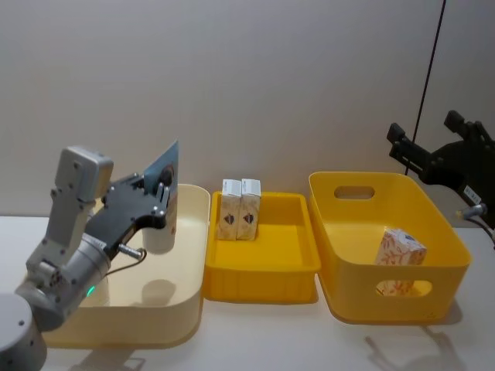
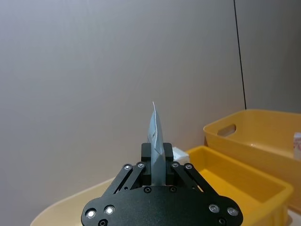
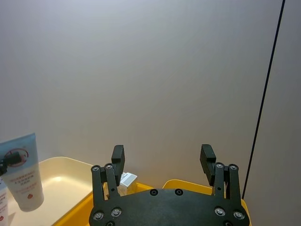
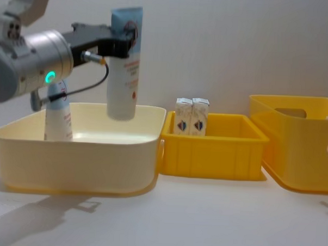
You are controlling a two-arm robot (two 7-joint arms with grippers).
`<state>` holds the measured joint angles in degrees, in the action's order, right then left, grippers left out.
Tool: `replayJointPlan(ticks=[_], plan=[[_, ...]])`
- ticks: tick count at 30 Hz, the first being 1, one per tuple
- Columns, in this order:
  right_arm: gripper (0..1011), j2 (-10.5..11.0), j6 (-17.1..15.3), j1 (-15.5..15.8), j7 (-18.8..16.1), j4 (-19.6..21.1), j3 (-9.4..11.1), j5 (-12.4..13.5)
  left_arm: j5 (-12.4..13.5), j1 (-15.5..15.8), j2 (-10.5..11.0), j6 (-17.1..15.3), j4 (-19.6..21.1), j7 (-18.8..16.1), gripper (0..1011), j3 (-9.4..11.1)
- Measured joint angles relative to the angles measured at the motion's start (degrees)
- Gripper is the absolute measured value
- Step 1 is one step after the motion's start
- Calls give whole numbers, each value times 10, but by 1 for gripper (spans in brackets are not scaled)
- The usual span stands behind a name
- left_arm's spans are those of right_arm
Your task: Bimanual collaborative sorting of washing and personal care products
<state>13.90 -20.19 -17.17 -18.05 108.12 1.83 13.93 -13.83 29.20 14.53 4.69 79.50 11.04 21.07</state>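
Note:
My left gripper (image 1: 160, 192) is shut on a pale-blue-and-white tube (image 4: 125, 61) and holds it upright, crimped end up, over the cream bin (image 4: 75, 157). From the left wrist, the tube (image 2: 156, 141) shows edge-on between the fingers. A second tube (image 4: 58, 118) stands inside the cream bin at its left. Two white cartons (image 1: 240, 209) stand side by side at the back of the shallow yellow tray (image 1: 263, 274). At the far right my right gripper (image 1: 427, 133) is raised and open, holding nothing, with its fingers (image 3: 118, 157) wide apart.
A large yellow bin (image 1: 445, 247) with handle slots stands right of the tray and holds a white box with an orange pattern (image 1: 399, 250). The three containers stand in a row, close together. A plain wall runs behind them, with a black cable at its right.

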Motion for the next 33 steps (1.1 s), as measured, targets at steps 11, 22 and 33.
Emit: replayJointPlan(ticks=[11, 22, 33], plan=[[1001, 8, 4, -5, -8, -6, -4, 0, -7, 16, -5, 9, 31, 14, 141, -10], [1001, 41, 28, -29, -65, -34, -28, 7, -15, 36, -14, 19, 29, 34, 141, -17], [1001, 72, 49, -60, -137, -68, -65, 18, -15, 42, -16, 20, 24, 43, 141, -23]])
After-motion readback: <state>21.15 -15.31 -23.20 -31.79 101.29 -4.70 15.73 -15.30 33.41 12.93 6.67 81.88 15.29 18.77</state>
